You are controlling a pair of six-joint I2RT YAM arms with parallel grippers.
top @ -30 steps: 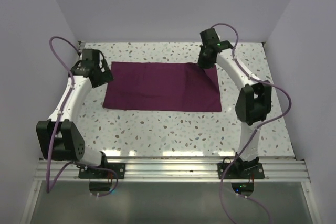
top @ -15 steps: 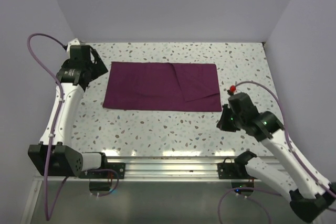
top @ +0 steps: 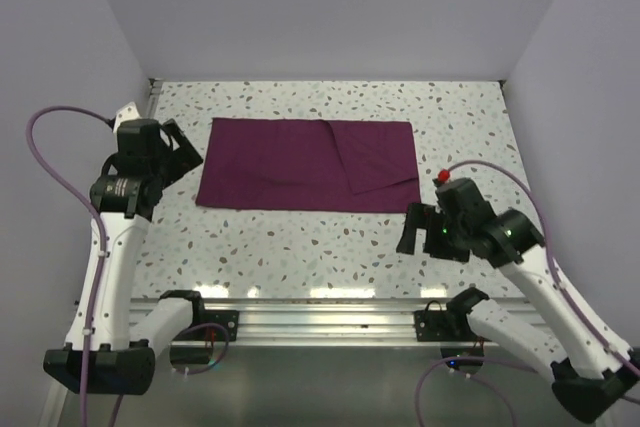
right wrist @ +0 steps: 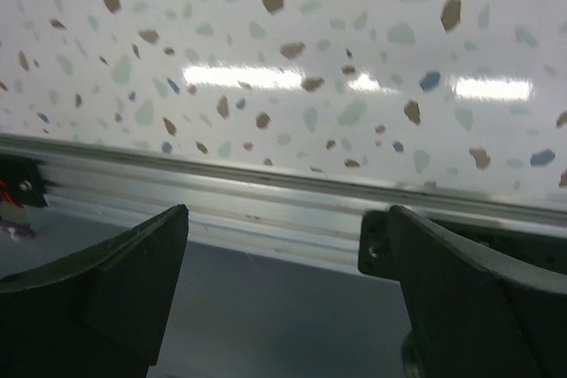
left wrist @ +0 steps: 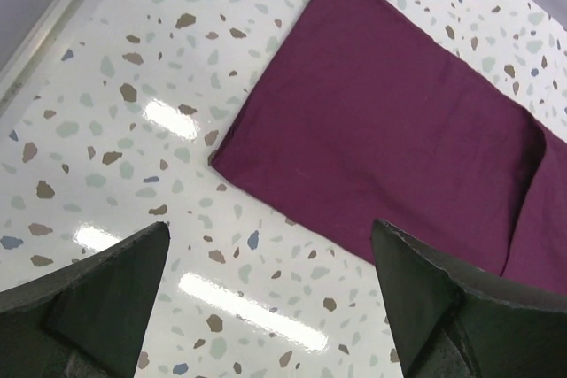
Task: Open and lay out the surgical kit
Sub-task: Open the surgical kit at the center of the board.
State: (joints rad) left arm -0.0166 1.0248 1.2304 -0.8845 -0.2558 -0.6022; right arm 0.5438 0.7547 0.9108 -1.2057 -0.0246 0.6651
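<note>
Lying flat on the speckled tabletop [top: 300,237], the maroon cloth wrap [top: 290,167] of the surgical kit was in the far middle part of the surface. It made a long rectangle. On its right part one folded layer [top: 382,155] lay over the rest, with a slanted edge and some soft creases. There was nothing inside the wrap.

The left fingers [top: 186,151] stood wide apart and held nothing, close to the left short edge of the wrap. In the left wrist view these fingers [left wrist: 97,298] framed the near left corner of the wrap [left wrist: 390,130], which lay on the tabletop [left wrist: 106,86] beyond them.

The right fingers [top: 408,231] were also wide apart and empty. They were over the near right part of the tabletop, apart from the near right corner of the wrap. In the right wrist view the right fingers [right wrist: 461,281] pointed toward the near edge of the tabletop [right wrist: 310,33], where a metal rail [right wrist: 266,201] ran along it.
</note>
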